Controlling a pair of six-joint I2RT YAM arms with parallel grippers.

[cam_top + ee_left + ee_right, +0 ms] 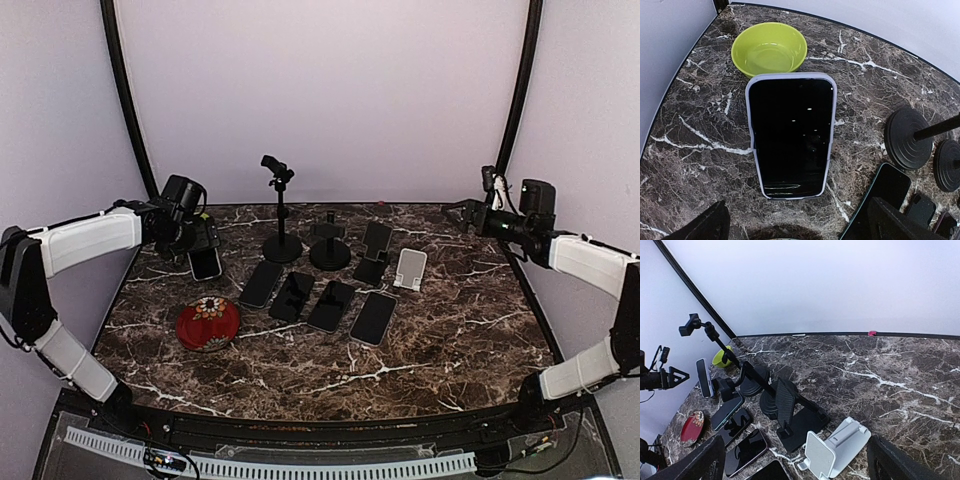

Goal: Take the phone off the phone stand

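A phone (791, 135) in a pale lilac case leans upright, screen dark, at the table's left back (205, 263). Its phone stand (725, 386), a black block, shows only from the right wrist view, behind the phone (704, 378). My left gripper (800, 226) hovers just above and in front of the phone, open; its dark fingertips (705, 225) sit at the lower frame corners, clear of the case. In the top view the left gripper (204, 238) is directly over the phone. My right gripper (468, 212) is far off at the back right, open and empty.
Several phones lie flat in a row (330, 305) mid-table. Three empty stands (329, 250) and a white folding stand (410, 269) are behind them. A red plate (208, 322) sits front left, a green bowl (769, 49) behind the phone.
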